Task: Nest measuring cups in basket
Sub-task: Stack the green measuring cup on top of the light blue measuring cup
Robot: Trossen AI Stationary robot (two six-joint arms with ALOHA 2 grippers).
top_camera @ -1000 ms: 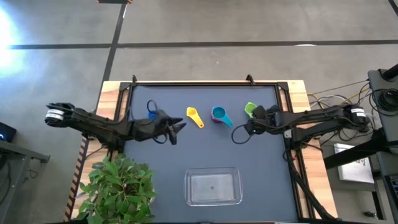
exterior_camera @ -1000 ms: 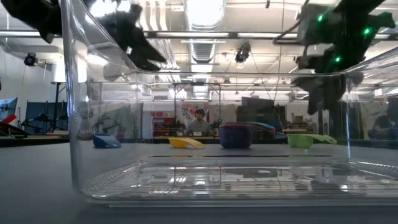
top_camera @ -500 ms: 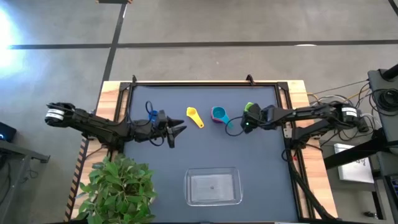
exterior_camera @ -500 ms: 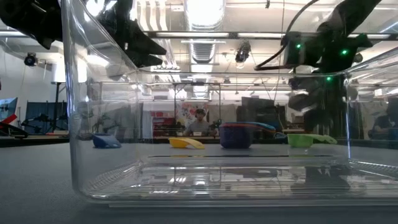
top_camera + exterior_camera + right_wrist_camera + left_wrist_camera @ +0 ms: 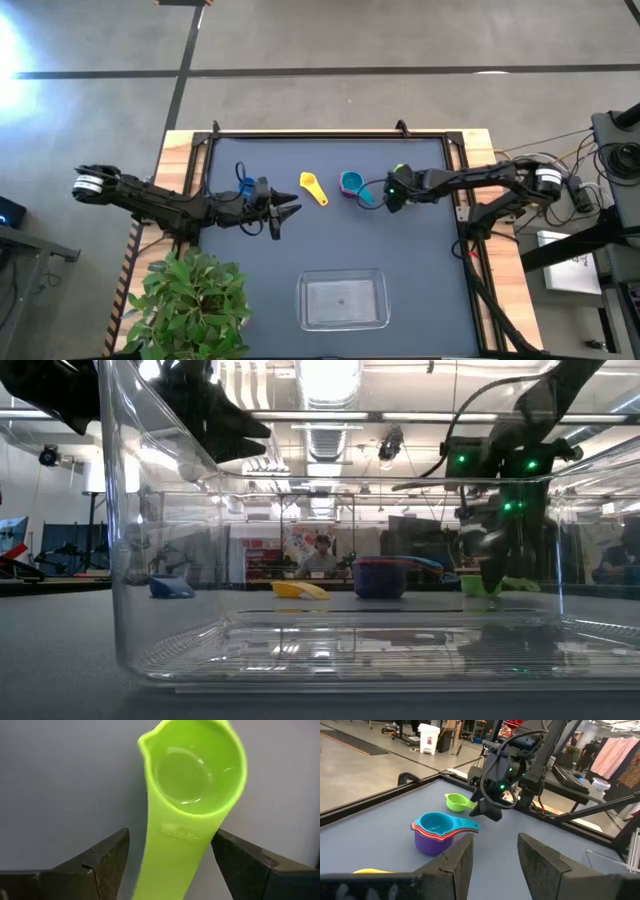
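Note:
Four measuring cup groups stand in a row at the table's far side: a blue cup [image 5: 245, 185], a yellow cup [image 5: 313, 187], a stack with a teal cup [image 5: 437, 824] on top and a purple one at the bottom, and a green cup [image 5: 192, 775]. The clear basket [image 5: 343, 300] stands near the front edge. My right gripper [image 5: 392, 192] is open and slants down over the green cup; its fingers stand on either side of the cup's flat handle [image 5: 172, 855] without touching it. My left gripper [image 5: 287, 209] hovers open above the table between the blue and yellow cups.
A potted plant [image 5: 195, 300] stands at the table's near left corner. A raised dark frame [image 5: 330, 134] runs along the far edge. Bare dark mat lies between the row of cups and the basket. People and workshop gear show in the room beyond.
My right gripper has gone down and toward the table's left, from beside the green cup to over its handle. My left gripper has stayed in place and tipped up to a more level pose.

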